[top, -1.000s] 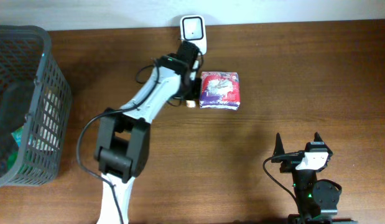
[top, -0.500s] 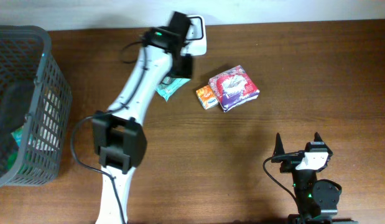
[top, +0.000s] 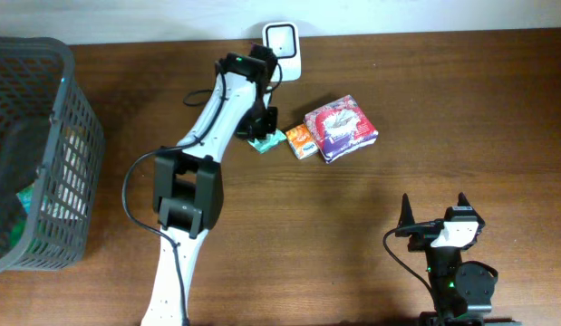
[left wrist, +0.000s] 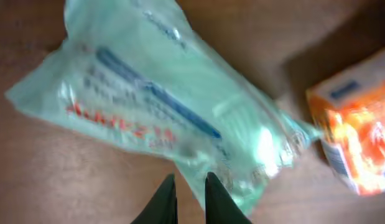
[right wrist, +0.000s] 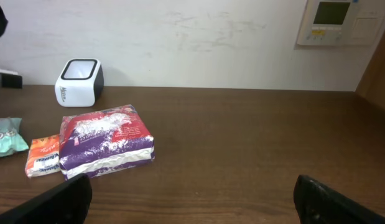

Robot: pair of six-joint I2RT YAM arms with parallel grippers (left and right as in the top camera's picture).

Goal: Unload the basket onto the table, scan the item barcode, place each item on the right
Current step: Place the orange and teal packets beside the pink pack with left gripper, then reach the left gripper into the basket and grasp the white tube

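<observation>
Packet (top: 264, 142) rests below the scanner (top: 283, 43)

The mint-green packet lies flat on the brown surface (top: 380, 263), near the white scanner and just beside a small orange box (top: 300, 142). The left tool (left wrist: 188, 180) hangs at the packet's edge with its fingers drawn nearly together. Whether they pinch the wrapper, I cannot tell. It probably lies here because it was set down beside the other items after its scan. The right tool (top: 434, 197) sits well apart, spread wide and holding nothing.
</observation>
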